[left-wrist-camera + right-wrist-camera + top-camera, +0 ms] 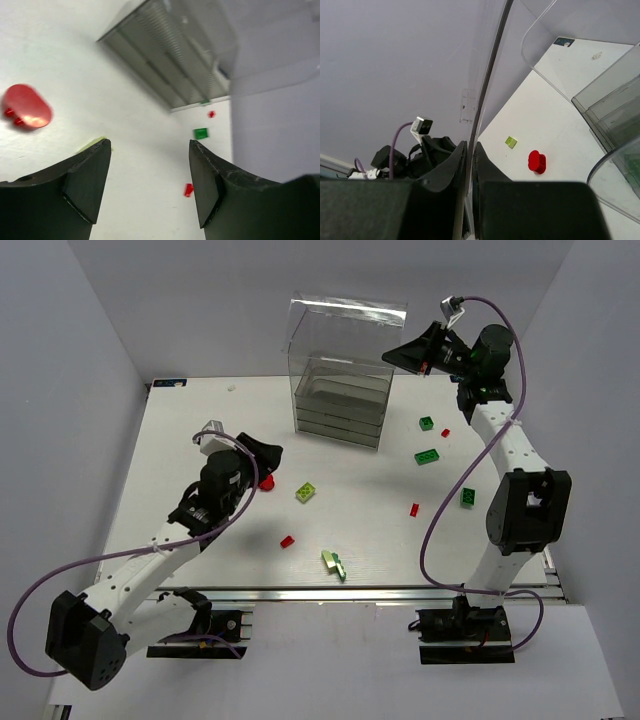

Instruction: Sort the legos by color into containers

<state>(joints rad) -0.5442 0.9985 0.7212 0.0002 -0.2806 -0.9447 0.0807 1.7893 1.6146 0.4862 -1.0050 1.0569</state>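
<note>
Lying just beside the left gripper [150, 147] is the rounded red piece [27, 106].

The white table [180, 420] carries a tall clear box [340, 350] at its far middle. Right of the box lies a green brick [426, 423] with a tiny red bit [445, 432] just beside it. Nearer lie a longer green brick [428, 456], a third green one [468, 497] and a red brick [414, 508]. Mid-table sit a rounded red piece [267, 481], a yellow-green brick [306, 492] and a small red brick [287, 541]. A yellow-green piece [334, 563] lies near the front edge.
</note>
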